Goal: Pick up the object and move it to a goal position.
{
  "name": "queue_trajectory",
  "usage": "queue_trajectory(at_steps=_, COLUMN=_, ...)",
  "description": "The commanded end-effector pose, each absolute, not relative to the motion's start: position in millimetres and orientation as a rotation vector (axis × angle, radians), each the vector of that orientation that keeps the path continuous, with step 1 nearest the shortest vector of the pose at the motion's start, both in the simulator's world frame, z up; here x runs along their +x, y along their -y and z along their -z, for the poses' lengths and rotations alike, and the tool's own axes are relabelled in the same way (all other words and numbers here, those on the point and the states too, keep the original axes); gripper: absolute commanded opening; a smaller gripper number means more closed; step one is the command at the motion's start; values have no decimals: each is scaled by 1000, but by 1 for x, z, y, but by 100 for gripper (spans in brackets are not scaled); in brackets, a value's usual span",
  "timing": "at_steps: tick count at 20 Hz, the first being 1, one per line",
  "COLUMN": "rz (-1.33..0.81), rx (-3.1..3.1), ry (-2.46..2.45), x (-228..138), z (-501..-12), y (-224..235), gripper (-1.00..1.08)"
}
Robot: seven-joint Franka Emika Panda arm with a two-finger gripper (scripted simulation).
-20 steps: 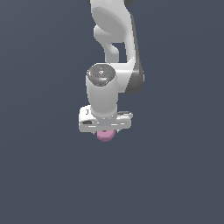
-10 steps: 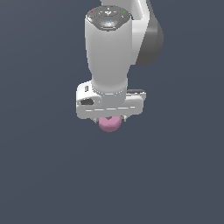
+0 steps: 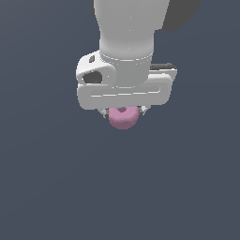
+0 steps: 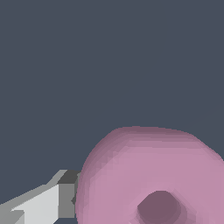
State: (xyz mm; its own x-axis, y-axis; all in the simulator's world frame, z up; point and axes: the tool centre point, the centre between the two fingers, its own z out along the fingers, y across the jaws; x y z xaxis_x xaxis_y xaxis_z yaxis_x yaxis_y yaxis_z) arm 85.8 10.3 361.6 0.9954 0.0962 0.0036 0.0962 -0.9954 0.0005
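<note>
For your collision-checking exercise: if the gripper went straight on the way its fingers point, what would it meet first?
Apart from the pink ring held in the gripper, nothing: both views show only plain dark background beyond it. Depth is unreadable, so a surface may lie there.

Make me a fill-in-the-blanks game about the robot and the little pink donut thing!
1. The object is colored ____.
2. In its middle there is a round ____.
3. In the exterior view, the object sits right under the white ____, between its fingertips.
4. The gripper is ____ on the object.

Missing words: pink; hole; gripper; shut

Flat dark grey-blue ground (image 3: 42, 187), seemingly featureless throughout.
</note>
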Motion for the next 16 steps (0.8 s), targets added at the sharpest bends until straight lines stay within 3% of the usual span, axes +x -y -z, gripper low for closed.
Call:
queue_trajectory(at_steps=1, rz=-2, rx=3138, ry=-151, x=88, z=-376, y=-13, gripper=-100)
queue_trajectory(at_steps=16, rz=0, rx=3138, ry=-151, x=94, z=-406, y=-18, gripper=-100)
